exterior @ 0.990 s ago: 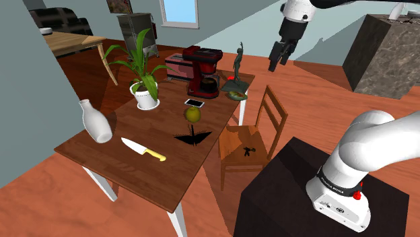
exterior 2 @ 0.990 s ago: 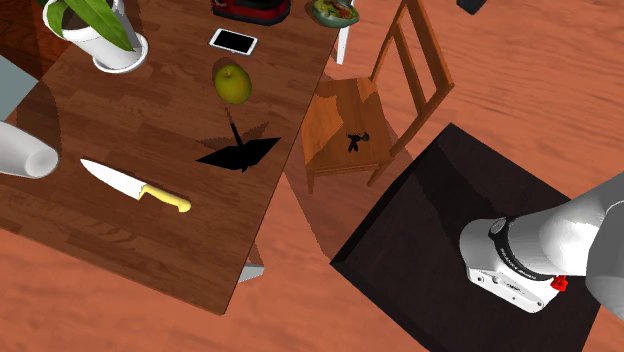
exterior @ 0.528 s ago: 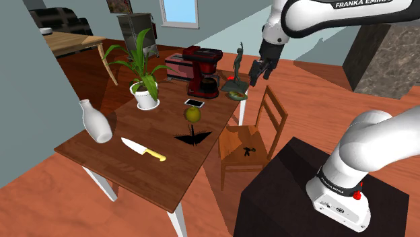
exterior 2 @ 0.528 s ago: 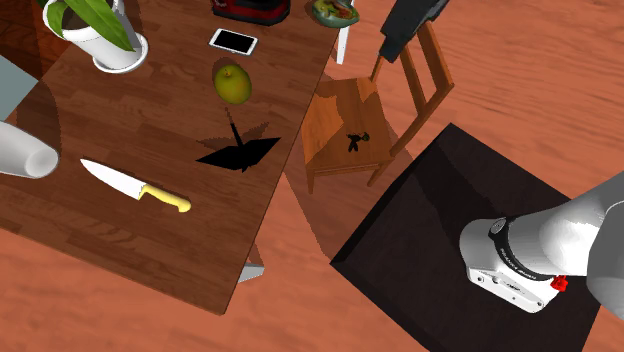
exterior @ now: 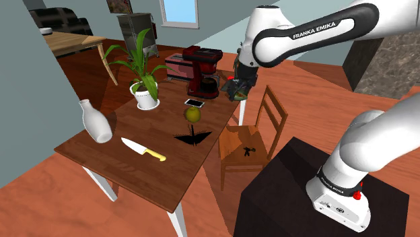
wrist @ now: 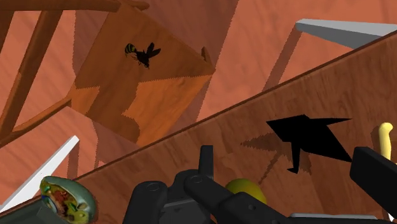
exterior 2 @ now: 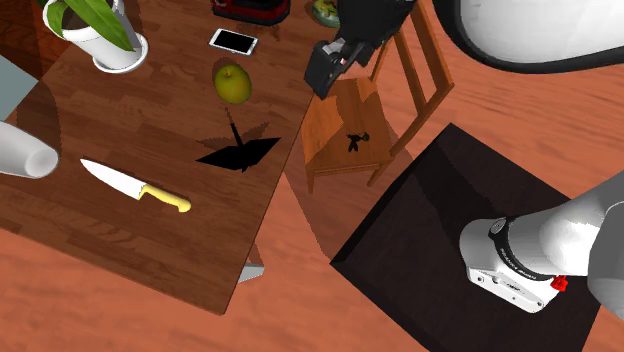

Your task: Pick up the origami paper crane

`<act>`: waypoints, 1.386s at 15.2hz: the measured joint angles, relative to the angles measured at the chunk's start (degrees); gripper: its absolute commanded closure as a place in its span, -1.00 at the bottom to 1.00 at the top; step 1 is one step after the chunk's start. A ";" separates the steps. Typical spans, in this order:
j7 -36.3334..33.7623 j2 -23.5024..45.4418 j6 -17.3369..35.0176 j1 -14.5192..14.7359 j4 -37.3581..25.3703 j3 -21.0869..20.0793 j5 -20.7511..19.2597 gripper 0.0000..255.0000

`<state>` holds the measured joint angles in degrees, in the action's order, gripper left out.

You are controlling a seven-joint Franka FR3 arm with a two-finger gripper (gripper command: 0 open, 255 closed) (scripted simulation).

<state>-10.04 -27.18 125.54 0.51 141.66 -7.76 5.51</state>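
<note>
Flat black paper crane (exterior: 193, 137), angular pointed wings, on wooden table (exterior: 156, 179), jaws spread, empty, well apart

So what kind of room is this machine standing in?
Probably a home's dining area: a wooden table with a wooden chair beside it, and a red coffee maker and a potted plant on top.

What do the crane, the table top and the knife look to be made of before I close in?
Crane: flat matt black with no texture drawn. Its sharp folded facets suggest paper, but that is not certain.
Table top: brown wood with visible grain and a slight sheen.
Knife: pale, smooth blade, likely metal; yellow handle, perhaps plastic.
</note>
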 measured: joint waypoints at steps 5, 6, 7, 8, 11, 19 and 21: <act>-5.29 9.44 8.96 0.01 -1.35 -3.11 0.07 -1.00; -6.16 11.21 10.48 -0.08 -1.76 -3.51 -0.08 -1.00; -7.24 12.98 12.43 -0.10 -1.68 -4.04 -0.28 -1.00; -8.70 15.55 14.21 -0.15 -2.68 -4.75 -0.80 -1.00; -12.64 22.53 18.49 -0.36 -5.78 -6.06 -2.76 -1.00; -24.46 41.16 26.95 1.99 -16.74 -5.76 -10.89 -1.00; -27.01 45.60 28.17 3.25 -20.20 -4.89 -12.55 -1.00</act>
<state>-37.05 18.42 153.71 3.76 121.47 -12.65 -7.04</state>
